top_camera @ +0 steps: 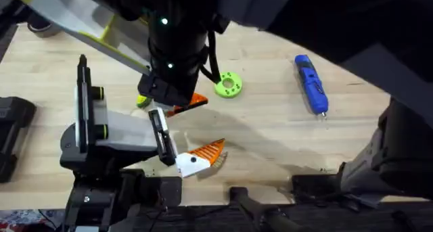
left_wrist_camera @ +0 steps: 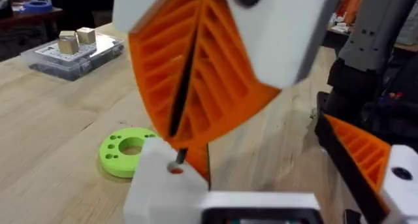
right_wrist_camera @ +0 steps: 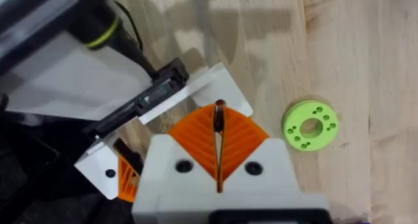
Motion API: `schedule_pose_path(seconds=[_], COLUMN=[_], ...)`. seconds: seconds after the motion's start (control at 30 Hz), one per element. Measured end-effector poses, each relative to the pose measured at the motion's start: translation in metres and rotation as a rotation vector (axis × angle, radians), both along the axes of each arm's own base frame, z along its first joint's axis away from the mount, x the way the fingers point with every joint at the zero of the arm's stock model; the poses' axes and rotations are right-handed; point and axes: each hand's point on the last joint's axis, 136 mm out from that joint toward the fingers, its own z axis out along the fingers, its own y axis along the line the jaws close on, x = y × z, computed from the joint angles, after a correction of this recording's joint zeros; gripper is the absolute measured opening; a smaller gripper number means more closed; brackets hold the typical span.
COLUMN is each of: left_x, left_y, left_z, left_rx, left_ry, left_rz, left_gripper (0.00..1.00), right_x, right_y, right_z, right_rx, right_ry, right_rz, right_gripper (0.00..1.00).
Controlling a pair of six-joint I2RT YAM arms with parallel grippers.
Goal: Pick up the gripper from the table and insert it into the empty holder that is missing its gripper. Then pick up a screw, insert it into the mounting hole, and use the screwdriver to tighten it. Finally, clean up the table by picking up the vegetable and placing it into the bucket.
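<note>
Overhead: gripper (top_camera: 201, 157) below left tool (top_camera: 181, 105).

Both arms are black, bulky and jointed; the one rising under the overhead camera carries two small green indicator lights and a loose black cable looping beside its wrist. The right gripper (right_wrist_camera: 219, 149) has white plastic finger blocks with dark round screw holes, faced with orange ribbed triangular pads (right_wrist_camera: 238, 136). The left gripper (left_wrist_camera: 186, 129) is built alike.
</note>
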Motion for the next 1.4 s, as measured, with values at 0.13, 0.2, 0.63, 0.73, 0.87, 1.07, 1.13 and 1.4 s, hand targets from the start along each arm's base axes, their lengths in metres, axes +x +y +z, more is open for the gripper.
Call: schedule_pose_path(seconds=[0.13, 0.2, 0.63, 0.73, 0.87, 1.07, 1.13, 1.4], left_x=[-0.0001, 0.0000, 0.0000, 0.0000, 0.0000, 0.0000, 0.0000, 0.0000], left_y=[-0.0001, 0.0000, 0.0000, 0.0000, 0.0000, 0.0000, 0.0000, 0.0000], left_z=[0.0000, 0.0000, 0.0000, 0.0000, 0.0000, 0.0000, 0.0000, 0.0000], left_rx=[0.000, 0.000, 0.000, 0.000, 0.000, 0.000, 0.000, 0.000], left_ry=[0.000, 0.000, 0.000, 0.000, 0.000, 0.000, 0.000, 0.000], left_rz=[0.000, 0.000, 0.000, 0.000, 0.000, 0.000, 0.000, 0.000], left_gripper=[0.990, 0.990, 0.990, 0.990, 0.990, 0.990, 0.990, 0.990], right_x=[-0.0005, -0.0006, -0.0006, -0.0005, -0.0001, 0.0011, 0.0012, 0.0011], right_y=[0.0003, 0.0003, 0.0003, 0.0004, 0.0009, 0.0019, 0.0019, 0.0019], right_z=[0.0000, 0.0000, 0.0000, -0.0001, -0.0014, -0.0069, -0.0076, -0.0076], right_rx=[0.001, 0.002, 0.002, 0.002, 0.000, -0.013, -0.016, -0.016], right_ry=[0.002, 0.003, 0.002, 0.002, 0.004, 0.010, 0.010, 0.010], right_rz=[0.003, 0.003, 0.004, 0.004, 0.003, 0.004, 0.005, 0.008], right_gripper=[0.011, 0.011, 0.011, 0.011, 0.011, 0.011, 0.011, 0.011])
